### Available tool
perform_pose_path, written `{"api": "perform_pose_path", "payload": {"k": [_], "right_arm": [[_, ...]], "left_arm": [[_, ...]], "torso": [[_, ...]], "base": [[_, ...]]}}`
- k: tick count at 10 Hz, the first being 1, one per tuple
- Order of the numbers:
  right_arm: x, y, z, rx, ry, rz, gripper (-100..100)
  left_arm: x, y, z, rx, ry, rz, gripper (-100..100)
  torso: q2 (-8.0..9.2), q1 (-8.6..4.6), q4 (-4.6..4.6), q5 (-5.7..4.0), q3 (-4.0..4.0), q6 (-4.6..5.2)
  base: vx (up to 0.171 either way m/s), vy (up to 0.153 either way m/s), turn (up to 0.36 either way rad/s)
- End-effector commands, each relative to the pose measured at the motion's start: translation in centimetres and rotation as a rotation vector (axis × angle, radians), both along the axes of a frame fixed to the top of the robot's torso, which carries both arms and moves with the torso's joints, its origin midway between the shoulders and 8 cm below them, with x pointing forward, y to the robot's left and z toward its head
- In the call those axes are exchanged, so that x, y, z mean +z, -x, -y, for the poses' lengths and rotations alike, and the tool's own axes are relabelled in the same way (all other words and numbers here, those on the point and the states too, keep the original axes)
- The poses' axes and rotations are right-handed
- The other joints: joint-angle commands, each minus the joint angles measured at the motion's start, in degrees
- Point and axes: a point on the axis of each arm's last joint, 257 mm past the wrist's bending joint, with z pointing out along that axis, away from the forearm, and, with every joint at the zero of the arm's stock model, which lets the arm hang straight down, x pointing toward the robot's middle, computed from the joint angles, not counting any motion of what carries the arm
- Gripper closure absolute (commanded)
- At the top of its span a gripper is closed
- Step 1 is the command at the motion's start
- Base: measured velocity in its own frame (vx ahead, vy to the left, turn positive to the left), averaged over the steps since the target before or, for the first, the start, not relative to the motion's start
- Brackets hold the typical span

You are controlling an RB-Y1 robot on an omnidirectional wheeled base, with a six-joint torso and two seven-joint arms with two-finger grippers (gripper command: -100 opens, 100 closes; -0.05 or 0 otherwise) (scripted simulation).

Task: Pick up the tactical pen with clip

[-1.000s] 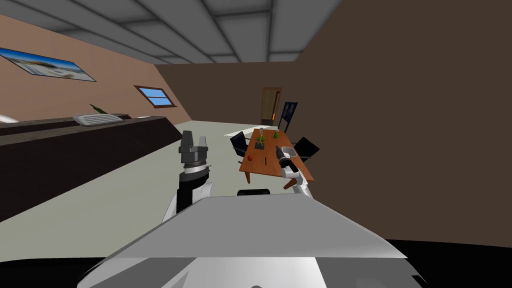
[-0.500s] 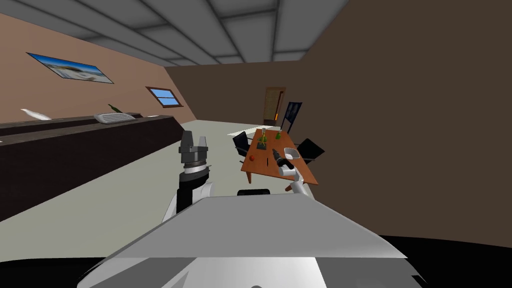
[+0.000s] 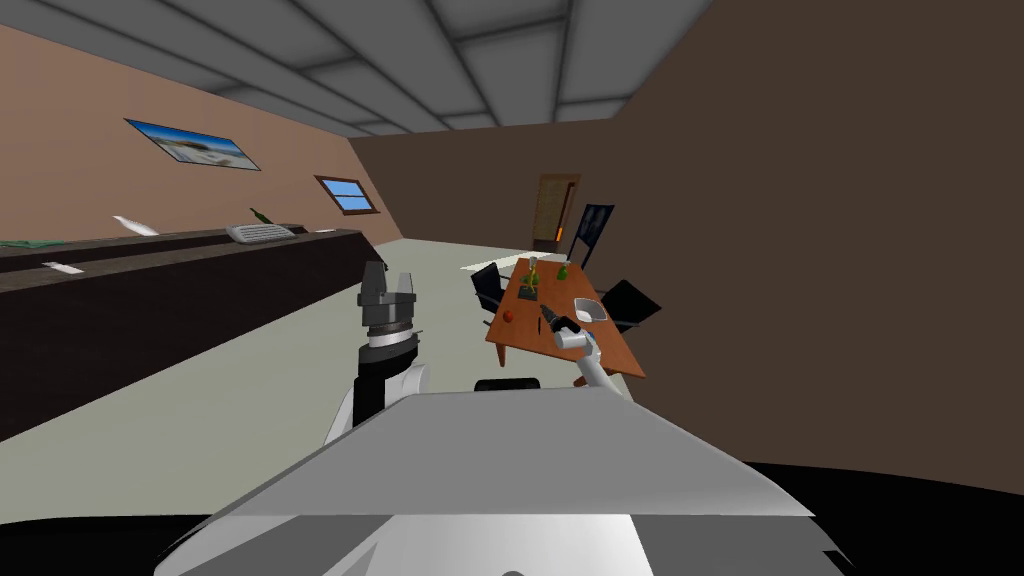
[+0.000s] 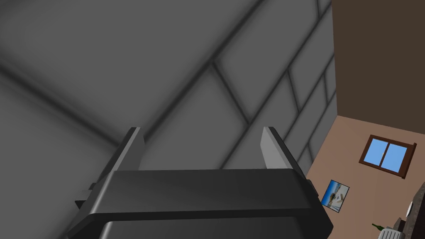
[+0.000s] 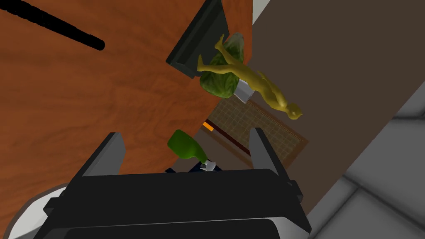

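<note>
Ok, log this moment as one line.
right gripper open over wooden table | black pen on table, ungripped | left gripper open, pointing up

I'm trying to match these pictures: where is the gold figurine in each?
Head view: figurine at the table's far end.
Right wrist view: figurine beyond the right gripper, beside the tray.
Left wrist view: the left gripper points upward, away from it.
Shared landmark: the green bottle.

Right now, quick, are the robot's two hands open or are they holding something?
Left gripper: open, holding nothing.
Right gripper: open, holding nothing.
</note>
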Motion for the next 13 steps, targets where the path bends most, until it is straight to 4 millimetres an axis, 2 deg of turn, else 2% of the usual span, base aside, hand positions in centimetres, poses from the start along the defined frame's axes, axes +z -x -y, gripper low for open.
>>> {"api": "perform_pose_path", "payload": {"k": [1,6,7,9,13], "right_arm": [[-1.7,0.5,0.1,0.011,0.027,-0.051,-100],[-7.0,1.7,1.1,0.087,0.175,-0.224,-100],[-7.0,1.7,1.1,0.087,0.175,-0.224,-100],[-8.5,2.2,1.8,0.11,0.225,-0.278,-100],[-12.1,4.0,4.6,0.173,0.37,-0.426,-100]], "left_arm": [[0.0,0.0,0.0,0.0,0.0,0.0,0],[0.0,0.0,0.0,0.0,0.0,0.0,0],[0.0,0.0,0.0,0.0,0.0,0.0,0],[0.0,0.0,0.0,0.0,0.0,0.0,0],[0.0,0.0,0.0,0.0,0.0,0.0,0]], "torso": [[0.0,0.0,0.0,0.0,0.0,0.0],[0.02,0.05,0.0,0.02,0.01,0.02],[0.03,0.04,0.0,0.01,0.01,0.04],[0.03,0.0,0.01,0.0,0.02,0.02],[0.03,0.07,0.0,0.02,0.01,0.04]], "base": [[0.005,0.009,0.051],[0.005,0.019,0.089],[0.004,0.009,-0.01],[0.002,0.013,0.073],[0.005,0.034,0.092]]}}
